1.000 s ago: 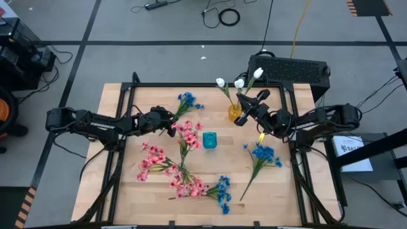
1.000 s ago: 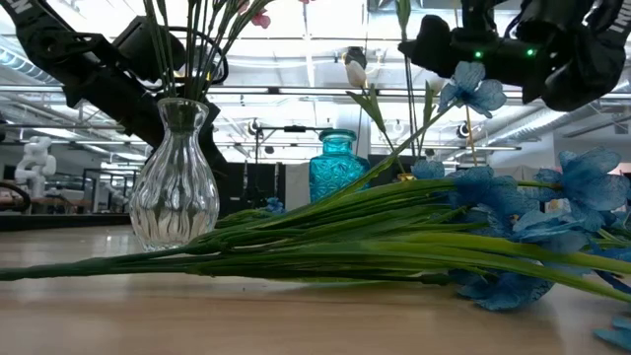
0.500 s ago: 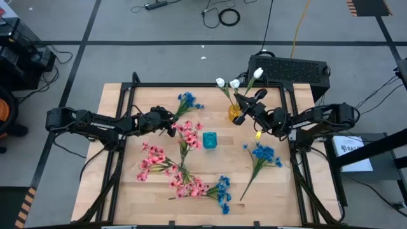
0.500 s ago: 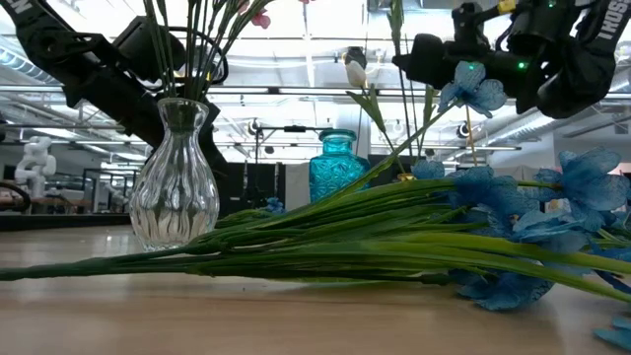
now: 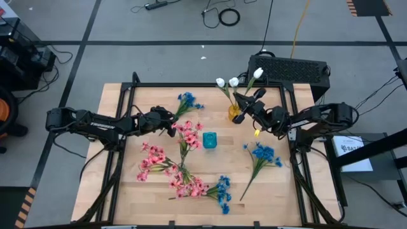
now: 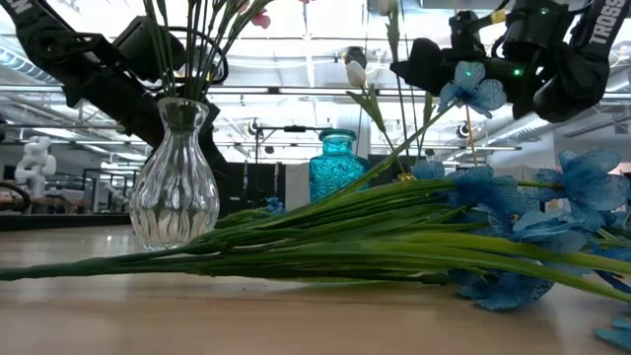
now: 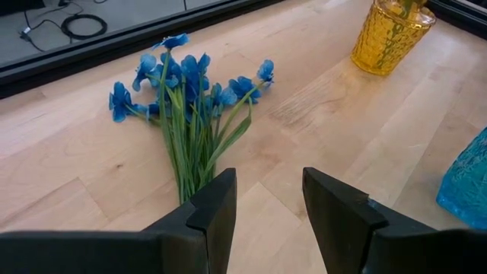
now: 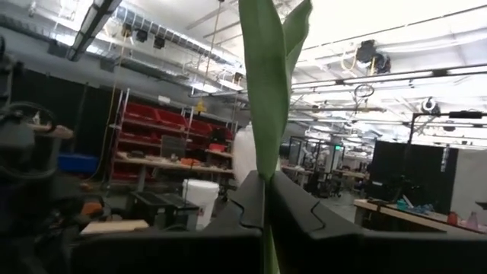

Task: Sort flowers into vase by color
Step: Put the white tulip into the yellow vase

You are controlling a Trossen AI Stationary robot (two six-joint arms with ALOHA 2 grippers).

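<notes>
White tulips (image 5: 234, 82) in yellow vase (image 5: 235, 112)

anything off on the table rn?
Nothing stands out. Loose blue sprays lie unsorted on the table. Right end effector is shut on a white tulip stem at the yellow vase.

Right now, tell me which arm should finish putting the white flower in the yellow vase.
Right. The right gripper is shut on the white flower stem directly above the yellow vase. The left gripper is open, empty, near the blue flowers.
</notes>
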